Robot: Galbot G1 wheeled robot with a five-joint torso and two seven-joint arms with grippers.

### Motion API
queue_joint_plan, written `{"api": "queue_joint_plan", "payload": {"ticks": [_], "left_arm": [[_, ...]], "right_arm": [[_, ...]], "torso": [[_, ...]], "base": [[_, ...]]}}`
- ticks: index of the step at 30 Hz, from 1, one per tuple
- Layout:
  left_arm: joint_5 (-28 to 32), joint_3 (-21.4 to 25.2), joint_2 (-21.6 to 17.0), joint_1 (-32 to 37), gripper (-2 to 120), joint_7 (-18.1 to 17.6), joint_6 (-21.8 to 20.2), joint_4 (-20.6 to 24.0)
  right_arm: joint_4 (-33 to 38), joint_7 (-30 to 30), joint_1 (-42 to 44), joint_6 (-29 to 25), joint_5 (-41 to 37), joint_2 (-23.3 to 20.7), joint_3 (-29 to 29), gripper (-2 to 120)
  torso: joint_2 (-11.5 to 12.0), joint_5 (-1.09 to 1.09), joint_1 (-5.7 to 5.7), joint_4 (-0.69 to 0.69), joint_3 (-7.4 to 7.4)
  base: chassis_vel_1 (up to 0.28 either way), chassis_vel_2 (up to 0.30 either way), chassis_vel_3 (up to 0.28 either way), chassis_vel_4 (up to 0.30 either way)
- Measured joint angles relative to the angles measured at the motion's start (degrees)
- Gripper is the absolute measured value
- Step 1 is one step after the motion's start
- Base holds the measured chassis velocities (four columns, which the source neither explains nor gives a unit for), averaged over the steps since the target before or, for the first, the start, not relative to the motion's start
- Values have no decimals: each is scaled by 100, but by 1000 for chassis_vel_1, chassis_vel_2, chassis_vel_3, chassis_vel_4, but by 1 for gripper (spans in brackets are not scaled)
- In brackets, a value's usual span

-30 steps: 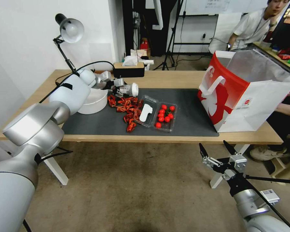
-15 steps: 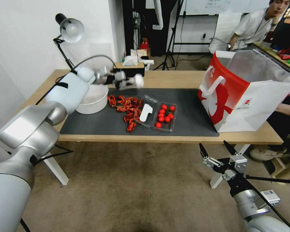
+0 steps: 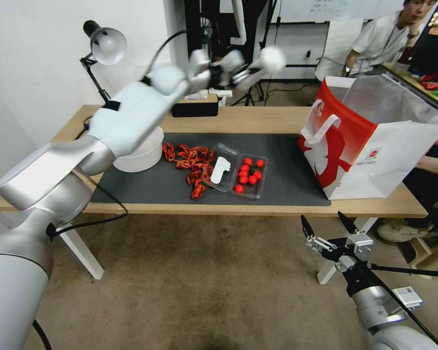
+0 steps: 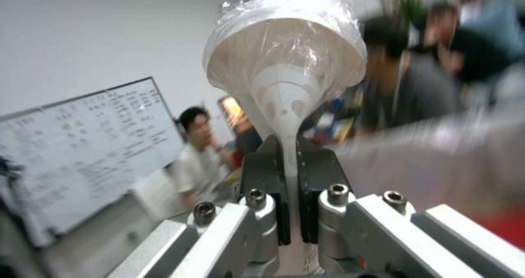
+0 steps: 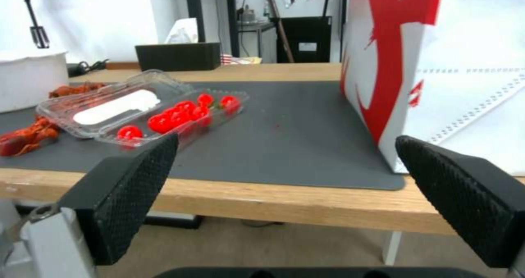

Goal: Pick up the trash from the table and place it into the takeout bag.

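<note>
Gripping a white plastic-wrapped cup (image 4: 284,60) by its pinched end, the left gripper (image 3: 243,73) hung high above the desk (image 3: 258,119), short of the takeout bag (image 3: 370,141) standing at the desk's right end. The right gripper (image 3: 328,228) waited wide open and empty below the desk's front edge.

Left gripper (image 3: 248,73) has risen from beside the bowl (image 3: 140,150) and swung toward the bag (image 3: 370,141), carrying the white cup (image 3: 271,59) pinched.
</note>
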State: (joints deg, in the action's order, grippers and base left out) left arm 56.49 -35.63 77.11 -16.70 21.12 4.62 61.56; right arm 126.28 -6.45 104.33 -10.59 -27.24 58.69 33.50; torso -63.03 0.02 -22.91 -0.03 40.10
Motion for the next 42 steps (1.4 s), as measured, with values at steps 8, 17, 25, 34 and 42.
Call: {"api": "queue_joint_plan", "payload": {"ticks": [8, 17, 25, 34, 42], "left_arm": [[956, -410, 635, -121, 2, -776, -234, 557], [879, -656, 1126, 51, 2, -825, -73, 287], [775, -831, 1142, 153, 2, -788, -39, 283], [614, -969, 1037, 241, 29, -784, 12, 397], [615, -989, 1032, 189, 60, -894, -14, 404]], "right_arm": [[0, 5, 31, -8, 64, 115, -13, 100], [-13, 31, 87, -76, 94, 209, 12, 100], [-23, 44, 111, -81, 94, 245, 40, 100], [-61, 96, 108, -82, 66, 239, 83, 100], [-33, 108, 54, -82, 73, 230, 24, 100]], "torso": [[0, 0, 0, 1, 0], [0, -2, 0, 3, 0], [0, -2, -1, 3, 0], [0, -2, -1, 2, 0], [0, -2, -1, 3, 1]], "base": [[0, 0, 0, 0], [0, 0, 0, 0], [0, 0, 0, 0], [0, 0, 0, 0], [0, 0, 0, 0]]}}
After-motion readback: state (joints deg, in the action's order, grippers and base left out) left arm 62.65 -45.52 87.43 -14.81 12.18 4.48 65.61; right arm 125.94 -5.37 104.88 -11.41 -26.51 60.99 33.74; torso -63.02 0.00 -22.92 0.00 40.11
